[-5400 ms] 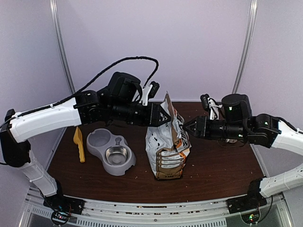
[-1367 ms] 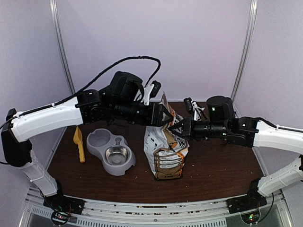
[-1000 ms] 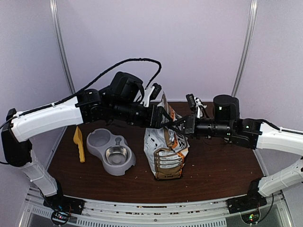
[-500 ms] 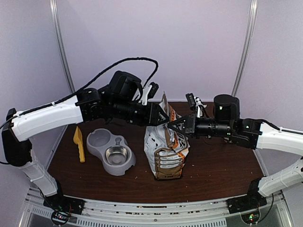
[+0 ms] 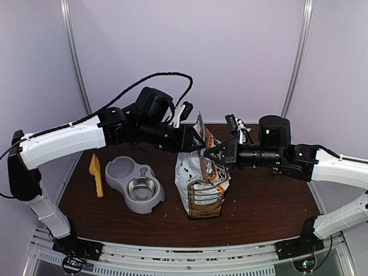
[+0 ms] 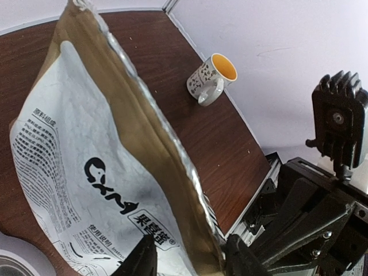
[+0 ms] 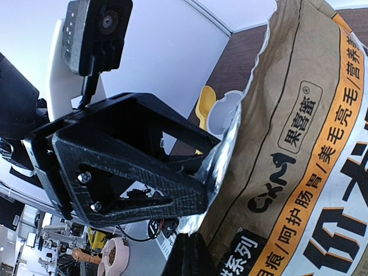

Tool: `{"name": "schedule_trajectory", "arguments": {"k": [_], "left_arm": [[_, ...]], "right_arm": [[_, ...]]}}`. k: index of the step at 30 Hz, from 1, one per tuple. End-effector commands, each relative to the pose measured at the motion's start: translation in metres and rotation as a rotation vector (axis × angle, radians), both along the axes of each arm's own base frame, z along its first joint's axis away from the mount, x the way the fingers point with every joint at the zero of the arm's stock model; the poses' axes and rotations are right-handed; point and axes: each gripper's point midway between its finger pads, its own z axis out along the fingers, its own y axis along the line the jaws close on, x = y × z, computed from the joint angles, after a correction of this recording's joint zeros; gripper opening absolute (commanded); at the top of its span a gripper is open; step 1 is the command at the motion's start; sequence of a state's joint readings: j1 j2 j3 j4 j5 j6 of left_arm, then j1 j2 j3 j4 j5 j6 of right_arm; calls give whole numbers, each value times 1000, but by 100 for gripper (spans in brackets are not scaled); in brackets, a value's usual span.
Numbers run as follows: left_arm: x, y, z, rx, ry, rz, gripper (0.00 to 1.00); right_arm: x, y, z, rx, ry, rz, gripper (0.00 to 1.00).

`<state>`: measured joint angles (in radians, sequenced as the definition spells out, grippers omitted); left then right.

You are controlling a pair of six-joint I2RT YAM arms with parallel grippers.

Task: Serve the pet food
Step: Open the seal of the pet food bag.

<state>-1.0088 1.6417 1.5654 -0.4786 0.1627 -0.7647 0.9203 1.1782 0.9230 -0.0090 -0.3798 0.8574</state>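
Where the pet food lies I cannot tell from any of the 3 views. A silver-white printed bag point(image 5: 201, 184) with brown side panels stands upright at the middle of the wooden table point(image 5: 259, 207). The left gripper point(image 5: 200, 142) straddles the bag's foil top edge, 1 finger on each side; whether it presses on it I cannot tell. The right gripper point(image 5: 210, 154) is closed, its tip against the same upper edge from the other side (a pinch on the film is not clear). Left of the bag sits a grey double bowl point(image 5: 123, 187), with a yellow scoop point(image 5: 96, 175) beyond it. A spotted mug point(image 6: 211, 79) stands behind the bag.
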Motion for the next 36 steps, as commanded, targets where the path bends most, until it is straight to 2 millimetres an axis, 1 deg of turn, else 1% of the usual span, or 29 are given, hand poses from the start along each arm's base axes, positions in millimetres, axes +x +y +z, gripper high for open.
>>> {"name": "schedule_trajectory", "arguments": {"k": [1, 4, 7, 11, 13, 16, 18, 22, 28, 32, 36], "left_arm": [[-3, -9, 2, -11, -9, -68, 43], [-3, -11, -5, -7, 10, -83, 42], [-4, -12, -7, -7, 13, -90, 40], [-7, -14, -9, -9, 25, -104, 34], [-8, -15, -9, -17, 28, -117, 29], [-11, -18, -8, -32, 31, -134, 26], [-12, -19, -7, -40, 33, -141, 21], [-16, -23, 1, -78, 25, -169, 14], [-16, -18, 7, -89, 8, -158, 0], [-16, -13, 4, -81, 12, -142, 0], [-15, -11, 7, -93, -6, -132, 0]], "right_arm": [[-9, 1, -11, -54, 10, 37, 0], [-8, 1, -13, -71, 6, 35, 0], [-7, 0, -13, -78, 0, 32, 0], [-8, 0, -13, -85, -8, 38, 0], [-10, 1, -12, -87, -12, 53, 0], [-11, 2, -14, -95, -14, 68, 0], [-11, 3, -14, -99, -15, 72, 0], [-11, 5, -15, -105, -25, 80, 0], [-8, 9, -15, -119, -28, 84, 0], [-5, 10, -17, -135, -27, 79, 0], [0, 3, -20, -211, -55, 32, 0]]}}
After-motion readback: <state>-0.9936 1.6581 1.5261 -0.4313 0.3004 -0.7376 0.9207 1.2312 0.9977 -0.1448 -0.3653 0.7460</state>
